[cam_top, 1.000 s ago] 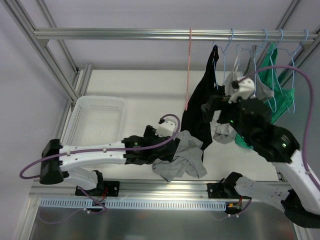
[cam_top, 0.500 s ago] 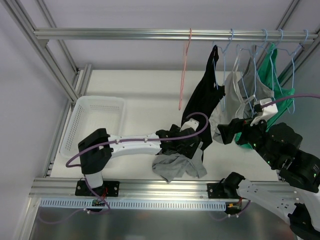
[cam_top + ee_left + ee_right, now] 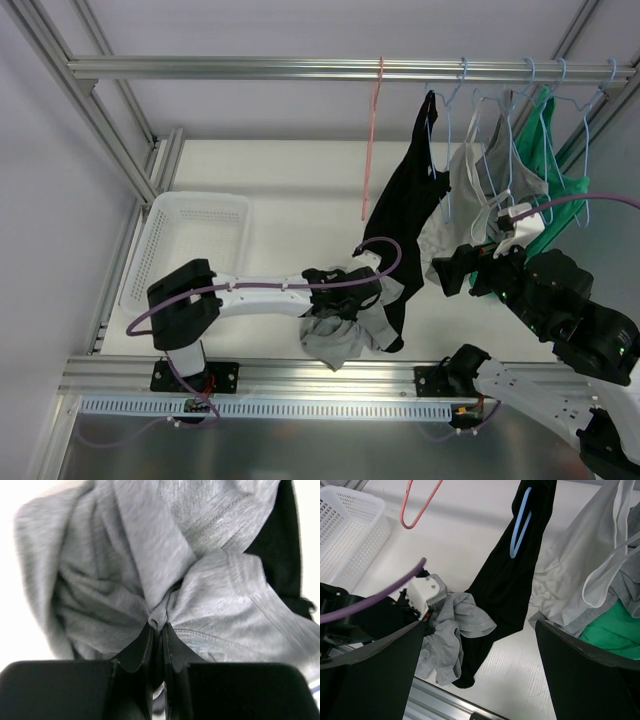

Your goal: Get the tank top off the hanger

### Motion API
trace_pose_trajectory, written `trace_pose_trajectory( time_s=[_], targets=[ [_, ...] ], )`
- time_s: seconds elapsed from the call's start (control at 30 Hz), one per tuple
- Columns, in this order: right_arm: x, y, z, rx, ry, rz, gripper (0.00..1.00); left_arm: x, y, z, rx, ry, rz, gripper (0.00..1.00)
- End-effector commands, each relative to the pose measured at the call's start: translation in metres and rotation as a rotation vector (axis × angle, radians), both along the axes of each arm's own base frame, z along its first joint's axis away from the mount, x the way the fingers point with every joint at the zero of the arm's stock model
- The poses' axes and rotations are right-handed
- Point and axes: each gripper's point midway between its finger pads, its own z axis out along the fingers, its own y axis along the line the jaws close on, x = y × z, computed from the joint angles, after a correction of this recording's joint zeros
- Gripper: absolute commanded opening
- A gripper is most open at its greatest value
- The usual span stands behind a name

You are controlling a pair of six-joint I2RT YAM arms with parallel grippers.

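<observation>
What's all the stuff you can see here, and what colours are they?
metal rail: 1, silver, across the top
pink hanger: 1, pink, empty, on the rail
blue hangers: several, light blue, on the rail at the right
black top: 1, black, hanging on a blue hanger
hanging tops: at least three, white, grey and green, at the right end
grey tank top: 1, grey, crumpled on the table
basket: 1, white, at the left of the table
table: 1, white
left gripper: black, shut on the grey tank top
right gripper: black, open
</observation>
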Motion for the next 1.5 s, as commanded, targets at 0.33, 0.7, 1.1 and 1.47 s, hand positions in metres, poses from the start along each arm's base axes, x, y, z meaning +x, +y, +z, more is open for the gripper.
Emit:
trace_pose_trajectory(
  time_s=[0.33, 0.7, 1.1, 1.47],
  targets=[
    [0.002, -0.009, 0.013, 0.004, -0.063, -0.024, 1.0, 0.035, 0.118, 0.198, -0.325, -0.449, 0.326, 0.0],
    [0.009, -0.003, 0.026, 0.009, -0.068, -0.034, 1.0, 0.056, 0.229, 0.317, -0.354, -0.695, 0.592, 0.0],
    [0.017, 0.005, 0.025, -0.015, -0.053, -0.035, 0.99, 0.115, 0.342, 0.284, -0.246, -0.495, 1.003, 0.0],
    [0.019, 0.015, 0.025, -0.029, -0.042, 0.004, 0.99, 0.101, 0.378, 0.168, -0.138, -0.267, 1.217, 0.0]
  ],
)
